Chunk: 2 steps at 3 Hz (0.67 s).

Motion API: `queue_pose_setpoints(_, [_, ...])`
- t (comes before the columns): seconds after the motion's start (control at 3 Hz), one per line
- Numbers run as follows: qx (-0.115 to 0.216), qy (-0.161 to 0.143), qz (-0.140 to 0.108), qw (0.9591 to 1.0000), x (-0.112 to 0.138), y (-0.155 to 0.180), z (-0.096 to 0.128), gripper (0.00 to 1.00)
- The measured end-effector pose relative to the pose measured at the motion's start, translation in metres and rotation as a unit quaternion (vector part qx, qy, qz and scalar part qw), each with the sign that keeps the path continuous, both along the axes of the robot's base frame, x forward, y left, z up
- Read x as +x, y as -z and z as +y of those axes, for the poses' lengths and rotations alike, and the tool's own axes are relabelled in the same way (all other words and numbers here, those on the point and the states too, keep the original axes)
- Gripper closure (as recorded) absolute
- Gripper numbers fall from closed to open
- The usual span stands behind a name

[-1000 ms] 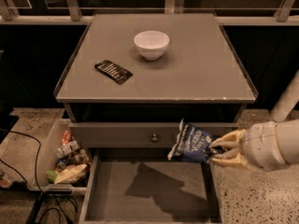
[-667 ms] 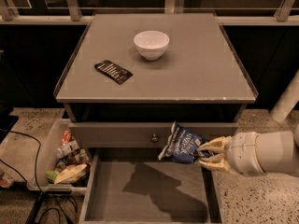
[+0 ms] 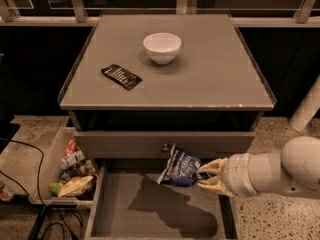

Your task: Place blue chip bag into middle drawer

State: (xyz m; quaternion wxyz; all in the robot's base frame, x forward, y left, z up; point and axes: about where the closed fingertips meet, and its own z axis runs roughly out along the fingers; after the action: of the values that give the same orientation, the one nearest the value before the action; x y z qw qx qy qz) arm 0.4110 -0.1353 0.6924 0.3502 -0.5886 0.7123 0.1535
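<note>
The blue chip bag (image 3: 180, 167) is a crinkled dark-blue bag with white lettering. It hangs in the air above the back of the open middle drawer (image 3: 135, 211), in front of the closed drawer front. My gripper (image 3: 206, 175) comes in from the right on a white arm and is shut on the bag's right end. The drawer's bare grey floor shows the shadow of the bag and arm.
A white bowl (image 3: 162, 47) and a flat black packet (image 3: 121, 77) lie on the cabinet top (image 3: 215, 79). The closed drawer front with a small knob (image 3: 165, 147) is above the open drawer. A bin of snacks (image 3: 68, 170) stands on the floor at left, with cables beside it.
My gripper has carried the bag leftward and slightly lower, from the drawer's right side to over its middle back part.
</note>
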Motion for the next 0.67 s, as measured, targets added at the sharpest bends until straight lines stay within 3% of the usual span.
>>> queue_pose_setpoints(0.33, [0.020, 0.015, 0.004, 0.9997, 0.009, 0.059, 0.012, 1.00])
queue_pose_setpoints(0.67, [0.036, 0.034, -0.011, 0.9987, 0.016, 0.110, 0.019, 1.00])
